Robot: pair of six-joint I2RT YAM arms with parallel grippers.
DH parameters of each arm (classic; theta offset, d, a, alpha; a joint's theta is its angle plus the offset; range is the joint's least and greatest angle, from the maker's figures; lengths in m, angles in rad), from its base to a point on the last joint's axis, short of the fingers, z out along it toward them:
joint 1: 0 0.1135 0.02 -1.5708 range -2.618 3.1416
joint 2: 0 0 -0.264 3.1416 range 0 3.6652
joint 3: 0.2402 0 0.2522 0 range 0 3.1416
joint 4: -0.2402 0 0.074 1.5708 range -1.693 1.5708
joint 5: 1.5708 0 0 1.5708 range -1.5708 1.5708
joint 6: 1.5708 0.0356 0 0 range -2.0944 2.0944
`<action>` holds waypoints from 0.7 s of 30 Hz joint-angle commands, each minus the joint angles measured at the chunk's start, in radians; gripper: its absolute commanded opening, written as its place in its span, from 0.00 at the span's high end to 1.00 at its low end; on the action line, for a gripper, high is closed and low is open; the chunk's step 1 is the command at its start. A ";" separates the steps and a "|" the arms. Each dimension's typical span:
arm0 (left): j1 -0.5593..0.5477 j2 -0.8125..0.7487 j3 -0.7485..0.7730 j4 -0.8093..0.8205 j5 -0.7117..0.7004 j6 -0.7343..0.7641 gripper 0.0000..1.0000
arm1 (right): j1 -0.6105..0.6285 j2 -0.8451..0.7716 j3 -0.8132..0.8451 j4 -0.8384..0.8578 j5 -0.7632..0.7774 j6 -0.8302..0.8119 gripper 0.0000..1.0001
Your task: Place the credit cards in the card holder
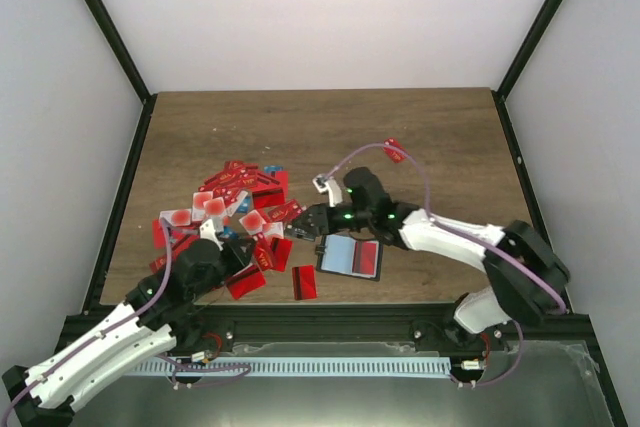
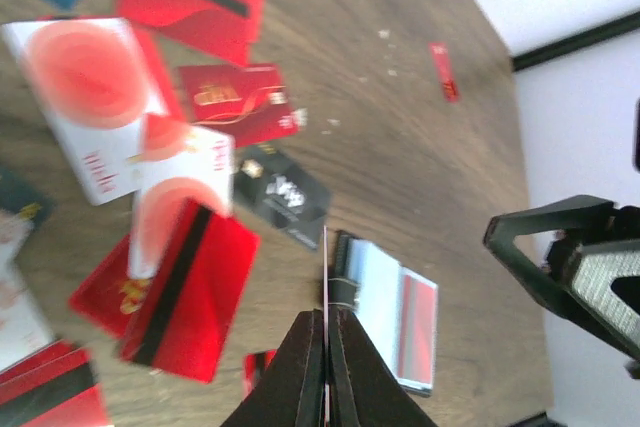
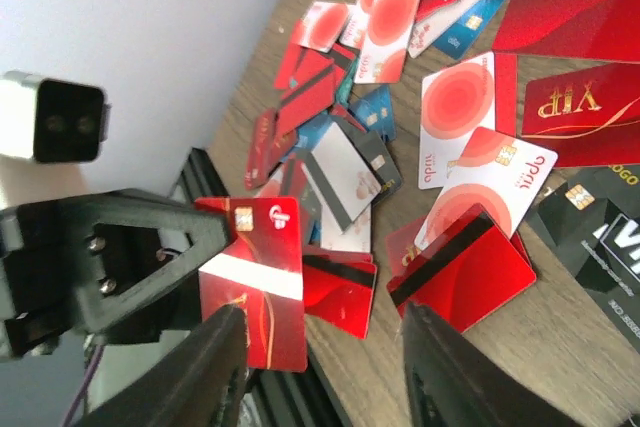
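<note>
Left wrist view shows the left pincer (image 2: 327,319) clamped on a single card, seen edge-on as a thin line between the closed fingers. Right wrist view shows the same card face-on: a red card (image 3: 255,287) with a white band and a chip, held upright above the table (image 1: 420,137). The right pincer (image 3: 325,315) stands open with nothing between its fingers, hovering near the held card. The card holder (image 1: 350,257) lies open and flat near the front edge of the table, just right of the heap of credit cards (image 1: 245,202). A pale-blue face and a red face show inside it.

The step in hand looks like handing this card over to the right pincer. To slide it into the holder well after that, the right arm should swing the card over the holder and tilt it low, so that its leading edge meets the pocket mouth squarely. It should then push along the pocket rather than down into it. The holder is light and will likely skid, so the left pincer would do well to press on it first. Release only once the card sits deep enough to hold itself.
</note>
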 commanded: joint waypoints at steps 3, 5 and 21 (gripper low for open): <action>-0.001 0.091 0.022 0.382 0.149 0.205 0.96 | -0.091 -0.230 -0.189 0.061 -0.132 0.003 0.40; 0.000 0.137 0.028 0.473 0.202 0.241 0.96 | -0.104 -0.297 -0.237 0.062 -0.160 0.011 0.30; -0.001 0.301 0.072 0.839 0.516 0.295 0.96 | -0.124 -0.446 -0.323 0.259 -0.397 0.117 0.47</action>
